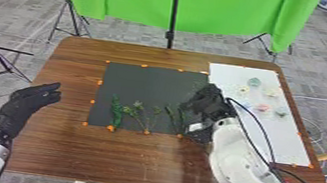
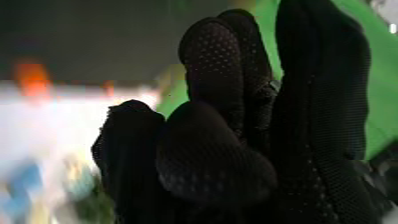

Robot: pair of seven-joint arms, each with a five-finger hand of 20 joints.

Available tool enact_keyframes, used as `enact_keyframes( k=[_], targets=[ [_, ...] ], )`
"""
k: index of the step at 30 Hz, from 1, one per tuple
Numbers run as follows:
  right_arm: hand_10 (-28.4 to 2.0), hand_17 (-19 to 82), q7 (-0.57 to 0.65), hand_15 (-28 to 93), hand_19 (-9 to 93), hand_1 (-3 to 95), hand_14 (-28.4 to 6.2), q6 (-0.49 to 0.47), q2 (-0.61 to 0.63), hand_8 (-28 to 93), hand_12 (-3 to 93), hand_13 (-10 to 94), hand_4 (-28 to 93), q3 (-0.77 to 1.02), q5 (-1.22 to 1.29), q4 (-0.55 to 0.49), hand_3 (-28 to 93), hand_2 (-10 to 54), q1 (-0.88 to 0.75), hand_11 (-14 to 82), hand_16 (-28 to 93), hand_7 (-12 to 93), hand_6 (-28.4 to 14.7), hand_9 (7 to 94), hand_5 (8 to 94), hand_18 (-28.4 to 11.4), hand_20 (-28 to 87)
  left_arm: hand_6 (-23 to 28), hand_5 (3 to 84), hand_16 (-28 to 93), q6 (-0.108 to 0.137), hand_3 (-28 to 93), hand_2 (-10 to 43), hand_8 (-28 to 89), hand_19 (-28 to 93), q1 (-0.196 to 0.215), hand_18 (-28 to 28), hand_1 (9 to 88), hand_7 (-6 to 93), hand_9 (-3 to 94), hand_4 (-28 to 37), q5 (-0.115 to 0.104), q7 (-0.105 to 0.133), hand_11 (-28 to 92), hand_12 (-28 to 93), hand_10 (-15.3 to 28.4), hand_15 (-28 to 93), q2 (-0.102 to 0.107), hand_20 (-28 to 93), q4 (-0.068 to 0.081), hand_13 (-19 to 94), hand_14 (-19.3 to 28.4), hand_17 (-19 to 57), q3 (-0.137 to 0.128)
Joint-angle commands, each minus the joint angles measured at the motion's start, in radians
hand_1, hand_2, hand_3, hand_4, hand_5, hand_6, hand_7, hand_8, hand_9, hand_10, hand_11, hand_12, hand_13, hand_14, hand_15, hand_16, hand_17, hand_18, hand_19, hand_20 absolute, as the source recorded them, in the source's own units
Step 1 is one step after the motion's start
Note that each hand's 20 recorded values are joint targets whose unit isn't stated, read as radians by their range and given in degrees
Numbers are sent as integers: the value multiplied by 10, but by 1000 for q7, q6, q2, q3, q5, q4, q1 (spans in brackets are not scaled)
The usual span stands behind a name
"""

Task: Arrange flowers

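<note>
Right hand [image 1: 205,105] over right side of dark mat [image 1: 147,85], green stems [image 1: 171,113] just beside it; grip unclear

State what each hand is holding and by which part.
The left hand holds nothing. Whether the right hand, at the dark mat's right edge, holds anything cannot be told.

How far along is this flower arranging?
Partly done, it seems: green stems lie along the near part of the black mat. The right hand is over the mat's right side; whether it holds anything, I can't tell. Probably left to place: the small flower heads on the white sheet.
</note>
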Motion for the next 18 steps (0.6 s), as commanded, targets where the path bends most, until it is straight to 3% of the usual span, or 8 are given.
enact_keyframes(
  k=[1, 2, 5, 18],
  targets=[
    [-144, 662, 73, 563, 932, 484, -21, -105, 103, 156, 278, 929, 16, 139, -224, -7, 476, -95, 6, 345, 359, 251, -47, 826, 733, -133, 578, 62, 471, 16, -15, 645, -12, -50, 111, 11, 137, 290, 76, 432, -152, 4, -13, 156, 114, 145, 133, -7, 209, -2, 357, 185, 103, -4],
    [-147, 651, 83, 561, 932, 440, -27, -112, 107, 121, 275, 922, -54, 150, -235, 1, 574, -95, -1, 318, 365, 227, -43, 814, 722, -139, 579, 62, 471, 16, -15, 646, -12, -50, 110, 9, 137, 289, 76, 432, -152, 4, -13, 156, 115, 144, 133, -6, 209, -1, 357, 184, 103, -3],
    [-154, 633, 109, 565, 932, 393, -37, -148, 123, -43, 273, 903, -80, 153, -284, 35, 629, -95, -5, 285, 366, 194, -31, 801, 700, -148, 582, 61, 471, 16, -15, 646, -12, -51, 110, 9, 137, 289, 77, 432, -151, 3, -14, 156, 114, 144, 132, -7, 209, -2, 357, 184, 103, -3],
    [-156, 624, 125, 570, 932, 382, -36, -209, 146, -70, 263, 898, -86, 87, -329, 129, 634, -95, 23, 257, 350, 159, -12, 793, 656, -152, 575, 62, 471, 17, -27, 645, -12, -50, 110, -5, 137, 290, 77, 433, -152, 5, -16, 156, 114, 144, 132, -2, 209, 5, 357, 185, 102, 5]
  ],
)
